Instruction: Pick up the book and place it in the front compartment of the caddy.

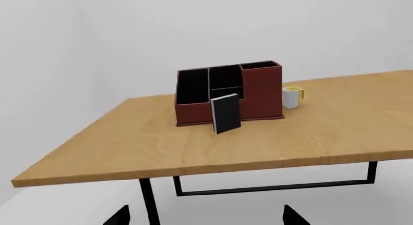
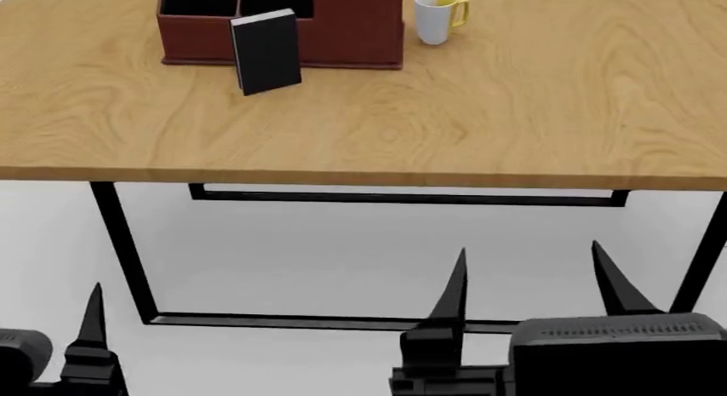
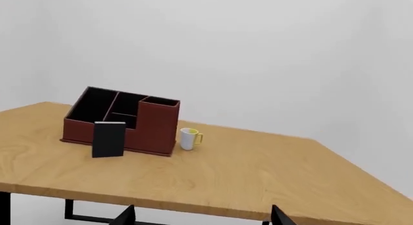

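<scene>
Both my grippers, left (image 2: pixel 57 345) and right (image 2: pixel 529 285), hang below the table's (image 2: pixel 455 115) near edge with jaws apart, holding nothing. Far across the top, the book (image 2: pixel 266 51) stands upright just in front of the caddy's (image 2: pixel 352 38) near wall, mug (image 2: pixel 437 16) just right.

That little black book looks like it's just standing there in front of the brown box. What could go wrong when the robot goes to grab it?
The book stands on edge, just in front of the caddy; a nudge from an end effector might tip it flat, making it harder to grip.

The mug sits close beside the caddy, so a wide reach could knock it.

Both arms are low, below the table; rising carelessly, they might hit its edge.
</scene>
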Available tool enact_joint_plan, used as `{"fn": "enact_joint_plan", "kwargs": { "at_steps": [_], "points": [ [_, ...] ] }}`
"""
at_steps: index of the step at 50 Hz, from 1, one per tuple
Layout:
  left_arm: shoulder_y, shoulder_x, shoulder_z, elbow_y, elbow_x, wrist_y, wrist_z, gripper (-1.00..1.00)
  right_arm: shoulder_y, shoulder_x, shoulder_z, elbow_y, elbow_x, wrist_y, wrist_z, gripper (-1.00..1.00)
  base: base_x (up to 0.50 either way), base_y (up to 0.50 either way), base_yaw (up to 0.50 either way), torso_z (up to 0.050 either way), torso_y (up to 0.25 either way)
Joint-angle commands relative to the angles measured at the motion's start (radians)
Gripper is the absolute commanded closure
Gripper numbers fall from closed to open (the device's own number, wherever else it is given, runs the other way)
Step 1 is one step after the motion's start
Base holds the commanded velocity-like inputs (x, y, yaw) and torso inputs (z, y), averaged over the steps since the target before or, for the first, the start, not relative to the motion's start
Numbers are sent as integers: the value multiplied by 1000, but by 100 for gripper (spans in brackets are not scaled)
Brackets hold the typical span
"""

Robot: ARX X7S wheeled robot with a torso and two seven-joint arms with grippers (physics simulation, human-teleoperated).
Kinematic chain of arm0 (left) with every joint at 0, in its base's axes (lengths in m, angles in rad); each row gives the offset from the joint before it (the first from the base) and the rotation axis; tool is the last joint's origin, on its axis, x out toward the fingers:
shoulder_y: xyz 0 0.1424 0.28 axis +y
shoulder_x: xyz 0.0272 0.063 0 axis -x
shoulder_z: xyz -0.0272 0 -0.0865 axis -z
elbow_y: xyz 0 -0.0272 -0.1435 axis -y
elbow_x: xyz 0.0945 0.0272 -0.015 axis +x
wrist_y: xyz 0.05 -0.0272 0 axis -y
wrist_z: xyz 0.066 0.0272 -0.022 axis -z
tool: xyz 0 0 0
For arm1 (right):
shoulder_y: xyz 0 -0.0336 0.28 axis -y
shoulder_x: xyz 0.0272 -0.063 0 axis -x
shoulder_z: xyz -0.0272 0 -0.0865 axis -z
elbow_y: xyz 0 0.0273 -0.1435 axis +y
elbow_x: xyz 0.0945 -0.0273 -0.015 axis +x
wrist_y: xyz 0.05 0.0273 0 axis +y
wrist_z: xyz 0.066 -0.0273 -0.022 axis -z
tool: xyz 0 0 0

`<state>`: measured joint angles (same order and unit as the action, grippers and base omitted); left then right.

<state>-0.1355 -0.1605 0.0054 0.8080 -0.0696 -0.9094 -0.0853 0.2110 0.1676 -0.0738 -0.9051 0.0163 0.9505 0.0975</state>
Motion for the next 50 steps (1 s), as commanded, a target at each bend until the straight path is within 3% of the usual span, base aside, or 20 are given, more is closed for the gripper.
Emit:
{"fn": "enact_joint_plan", "kwargs": {
  "at_steps": [1,20,26,50],
  "points": [
    [-22,-7,-17,51,-20,-64,5,-100,24,0,3,-51,8,57,14,-100,0,500,0,0,0],
    [-8,-11,-16,47,-37,-44,-3,-100,-4,2,4,-41,12,27,36,-100,0,495,0,0,0],
    [-11,-13,-14,49,-40,-47,-7,-100,0,-8,22,-42,28,24,37,-100,0,-7,-1,0,0],
    [-21,-22,-50,120,-77,-95,-12,-100,30,4,5,-126,53,97,56,-100,500,0,0,0,1]
  ]
}}
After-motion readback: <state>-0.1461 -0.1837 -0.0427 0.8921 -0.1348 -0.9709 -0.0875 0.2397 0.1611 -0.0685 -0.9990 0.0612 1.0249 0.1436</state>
